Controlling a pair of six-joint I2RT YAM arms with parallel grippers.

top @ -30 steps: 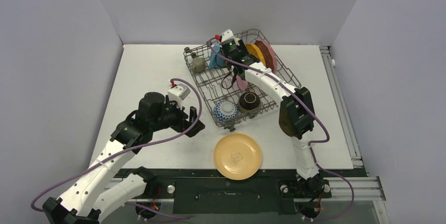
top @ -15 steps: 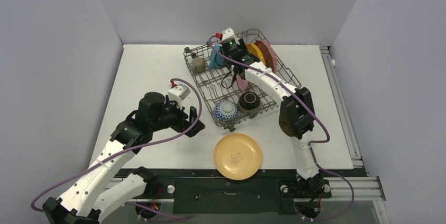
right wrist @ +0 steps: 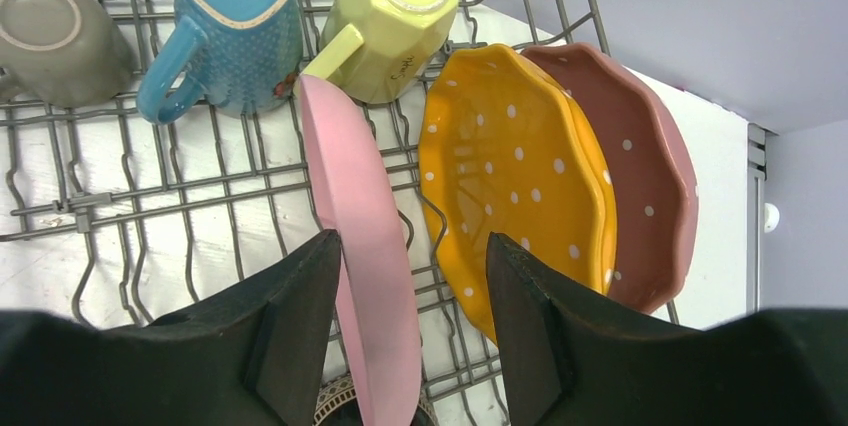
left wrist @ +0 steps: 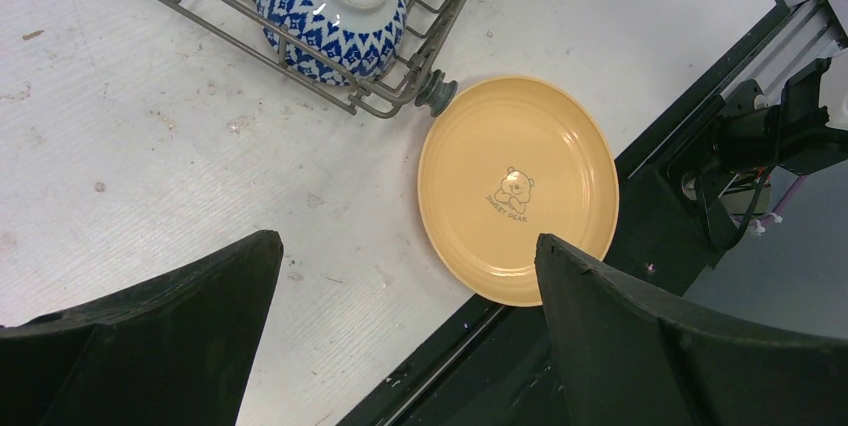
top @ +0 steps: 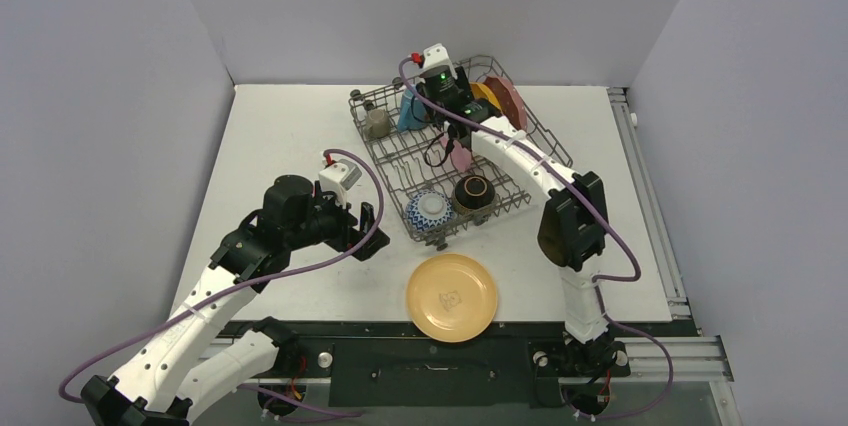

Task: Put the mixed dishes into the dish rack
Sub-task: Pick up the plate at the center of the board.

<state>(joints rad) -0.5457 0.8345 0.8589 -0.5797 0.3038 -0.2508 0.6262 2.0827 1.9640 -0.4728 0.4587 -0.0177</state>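
Over at the far end of the rack (top: 398,158), the right gripper (right wrist: 412,246) hangs with its jaws spread, one finger either side of the pink plate (right wrist: 360,196). That plate stands on edge between the tines. It sits close against the left finger; whether they touch is hard to tell. There is clear daylight between the plate and the other finger, so nothing is pinched.

Just beyond that gap stands the orange plate (right wrist: 510,186), also on edge, with the red plate (right wrist: 640,176) tucked right behind it. Along the far row sit three mugs with their bases turned toward the wrist camera: the grey mug (right wrist: 55,36), the blue mug (right wrist: 235,31) and the yellow mug (right wrist: 400,16), blue and yellow side by side.

At the near end of the rack, the blue bowl (left wrist: 335,1) lies upside down. The brown bowl (top: 473,192) is beside it, mouth down.

One dish is outside the rack. The tan plate (left wrist: 515,191) lies flat on the table (left wrist: 150,146) near the front edge, its rim just beside a rack wheel (left wrist: 437,94).

The left gripper (left wrist: 405,246) hovers above the table to the left of that plate, jaws spread wide with nothing between them.
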